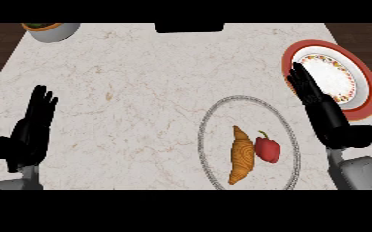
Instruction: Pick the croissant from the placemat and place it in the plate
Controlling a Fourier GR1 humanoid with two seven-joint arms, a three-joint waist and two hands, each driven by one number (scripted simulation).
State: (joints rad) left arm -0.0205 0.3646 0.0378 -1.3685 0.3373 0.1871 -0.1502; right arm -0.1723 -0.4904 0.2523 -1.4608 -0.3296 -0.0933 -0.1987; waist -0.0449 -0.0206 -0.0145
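— Head view first: where does your croissant [242, 155] lie?
— On the placemat [210, 128] beside a red pepper [267, 147], below-left of your right hand's [320, 105] straight fingertips, which reach the plate [347, 73].
— Left hand [33, 125]?
— Fingers straight, holding nothing.

The right hand [314, 94] overlaps the left rim of the plate [341, 78], hiding that part of it. The plate's red border runs out of view at the right edge. At the far left, a grey bowl [52, 30] is cut off by the top of the view (its contents cannot be identified). A dark object [190, 27] at the far edge is also cut off. Both grey forearms leave the view at the near edge. The left hand [29, 128] is partly cropped at the left edge.
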